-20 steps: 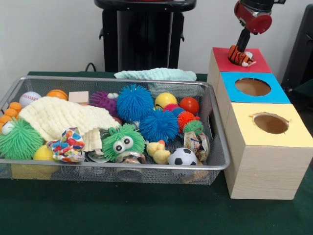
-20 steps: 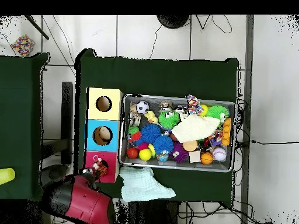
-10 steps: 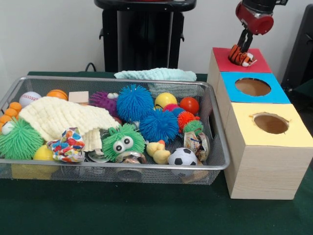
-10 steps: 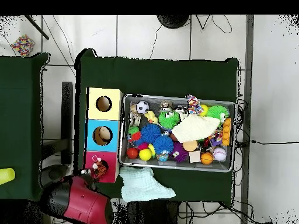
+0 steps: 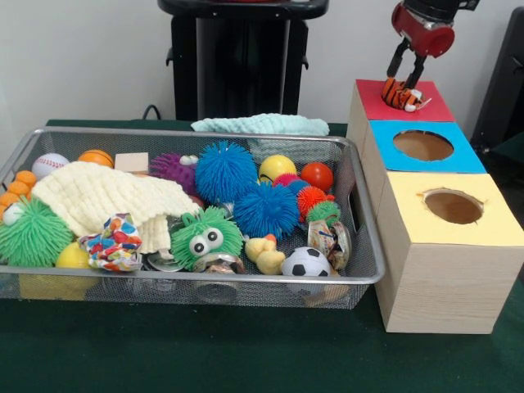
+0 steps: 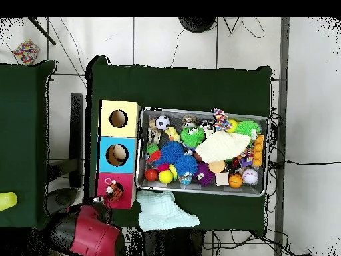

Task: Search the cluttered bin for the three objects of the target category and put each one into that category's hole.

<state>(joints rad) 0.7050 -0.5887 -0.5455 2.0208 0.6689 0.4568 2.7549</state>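
The striped orange-and-black tiger toy sits on the red-topped wooden box, covering its hole. The hand hangs open directly above, at the toy's twelve o'clock, fingers parted, their tips still at it. No readable writing or brand shows anywhere.

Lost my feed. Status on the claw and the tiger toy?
Claw open, above the red box. Striped tiger toy sits on the red top, released, not dropped through. Nothing in the way.
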